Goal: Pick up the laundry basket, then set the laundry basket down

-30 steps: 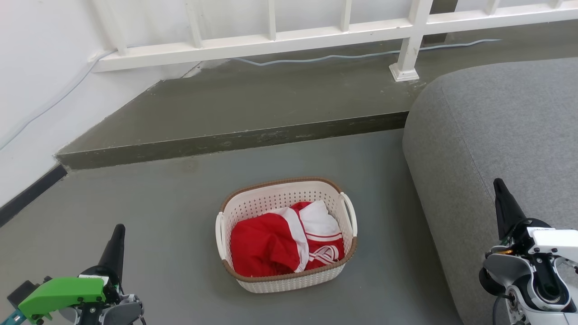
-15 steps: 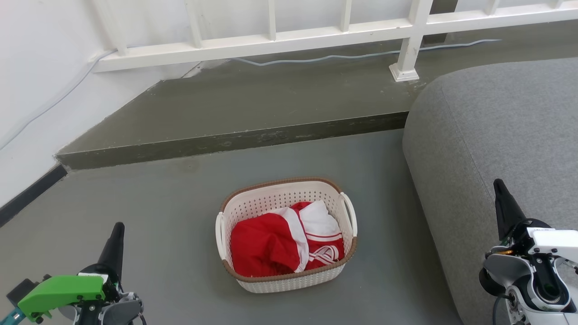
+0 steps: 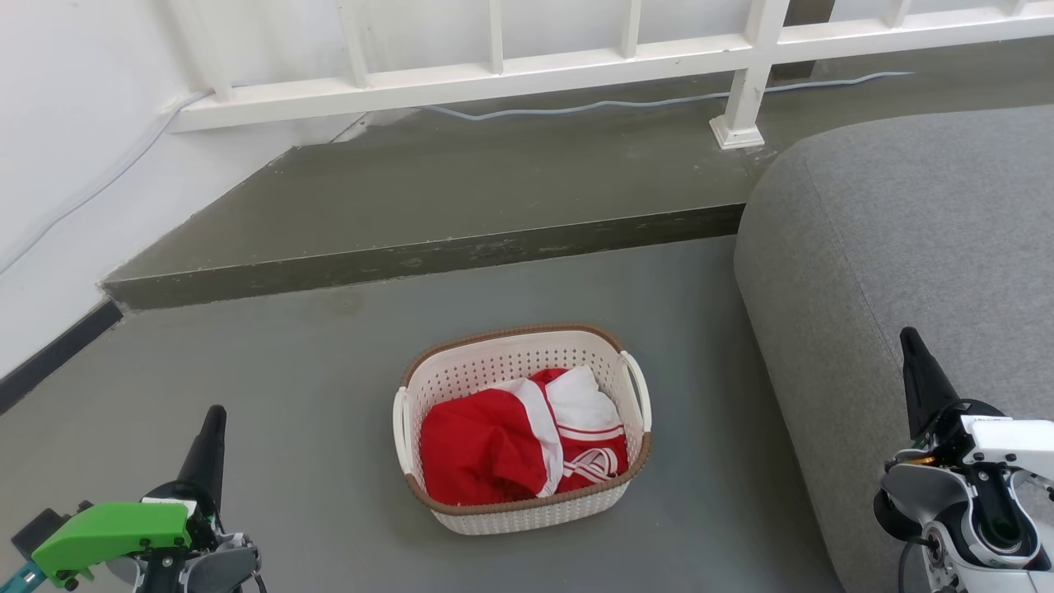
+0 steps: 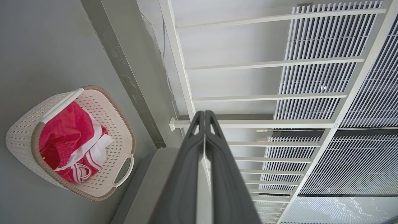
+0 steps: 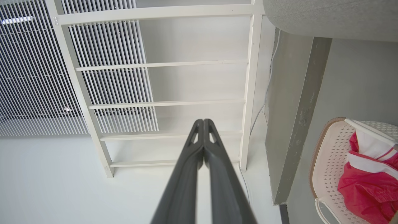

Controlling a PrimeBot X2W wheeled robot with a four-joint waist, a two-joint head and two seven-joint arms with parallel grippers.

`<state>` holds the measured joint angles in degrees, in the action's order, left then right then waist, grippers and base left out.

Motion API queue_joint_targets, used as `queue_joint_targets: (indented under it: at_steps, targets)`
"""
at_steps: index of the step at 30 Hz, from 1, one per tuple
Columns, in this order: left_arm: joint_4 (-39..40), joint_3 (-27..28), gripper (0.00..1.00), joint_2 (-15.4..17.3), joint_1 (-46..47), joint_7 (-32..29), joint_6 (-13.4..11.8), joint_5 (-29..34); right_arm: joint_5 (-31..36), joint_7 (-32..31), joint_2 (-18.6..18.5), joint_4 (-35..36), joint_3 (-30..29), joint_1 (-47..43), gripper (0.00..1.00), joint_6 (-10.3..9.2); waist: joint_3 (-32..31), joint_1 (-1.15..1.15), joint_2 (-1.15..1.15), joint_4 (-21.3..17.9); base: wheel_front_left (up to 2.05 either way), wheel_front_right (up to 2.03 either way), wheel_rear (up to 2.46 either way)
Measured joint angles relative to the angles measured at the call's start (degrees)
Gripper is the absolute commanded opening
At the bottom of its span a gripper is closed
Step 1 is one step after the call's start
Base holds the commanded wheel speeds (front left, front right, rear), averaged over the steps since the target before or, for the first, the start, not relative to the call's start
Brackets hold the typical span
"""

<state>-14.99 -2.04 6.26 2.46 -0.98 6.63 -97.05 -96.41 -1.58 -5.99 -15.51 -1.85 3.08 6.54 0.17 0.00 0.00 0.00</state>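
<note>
Here, in the head view, the basket [image 3: 523, 428] sits on the floor [image 3: 329, 362] at lower centre, holding red and white cloth [image 3: 519, 445], its handles facing frame-left and frame-right. The left gripper [image 3: 216, 416] at lower left and the right gripper [image 3: 908, 338] at lower right flank it, well apart; neither looks clearly nearer. In the left wrist view, the basket [image 4: 71, 143] lies at left, fingers pressed together. In the right wrist view, the basket [image 5: 335, 155] lies at lower right, fingers likewise together.

Laundry basket [image 3: 523, 428] on floor [image 3: 313, 371], left of sofa [image 3: 906, 247], clothes [image 3: 519, 445] inside.
</note>
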Motion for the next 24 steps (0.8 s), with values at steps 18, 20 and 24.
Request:
queue_joint_targets:
  at_steps: [18,20,24]
  targets:
    - [-0.3,0.1,0.00,0.0,0.1,-0.1,0.2,0.0,0.0,-0.1,0.1,-0.2,-0.2,0.0,0.00,0.01,0.0,0.00,0.00,0.0,0.00,0.00,0.00]
    - [-0.4,0.1,0.00,0.0,0.2,-0.1,0.3,0.0,0.0,-0.1,0.1,-0.2,-0.2,0.0,0.00,0.01,0.0,0.00,0.00,0.0,0.00,0.00,0.00]
    - [-0.4,0.1,0.00,0.0,0.2,-0.1,0.3,0.0,0.0,-0.1,0.1,-0.2,-0.2,0.0,0.00,0.01,0.0,0.00,0.00,0.0,0.00,0.00,0.00]
